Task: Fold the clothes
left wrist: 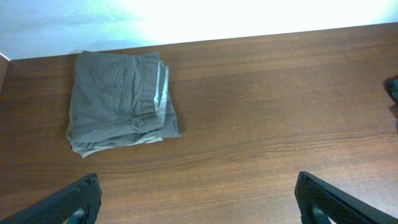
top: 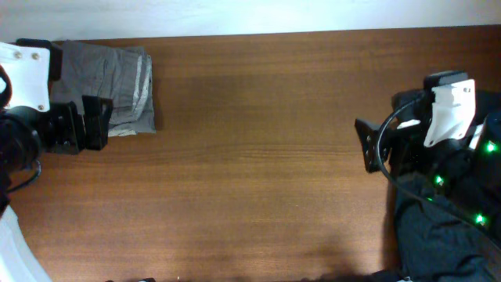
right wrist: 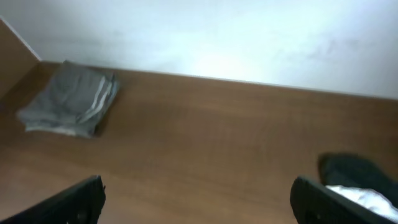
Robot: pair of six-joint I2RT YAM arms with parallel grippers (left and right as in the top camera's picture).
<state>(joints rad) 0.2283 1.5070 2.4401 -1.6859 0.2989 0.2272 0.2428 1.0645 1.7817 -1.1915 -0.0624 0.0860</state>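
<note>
A folded grey garment [top: 125, 84] lies at the table's far left; it also shows in the left wrist view [left wrist: 118, 102] and the right wrist view [right wrist: 71, 106]. My left gripper [top: 95, 123] is open and empty, just in front of that garment; in its own view [left wrist: 199, 202] only bare wood lies between the fingers. My right gripper [top: 366, 145] is open and empty at the right side, above bare wood [right wrist: 196, 199]. A dark unfolded garment [top: 434, 239] lies at the near right corner, partly under the right arm.
The wooden table [top: 258, 157] runs to a white wall at the back. A white part of my left arm shows at the near left edge. The dark garment with a white patch shows in the right wrist view [right wrist: 357, 177].
</note>
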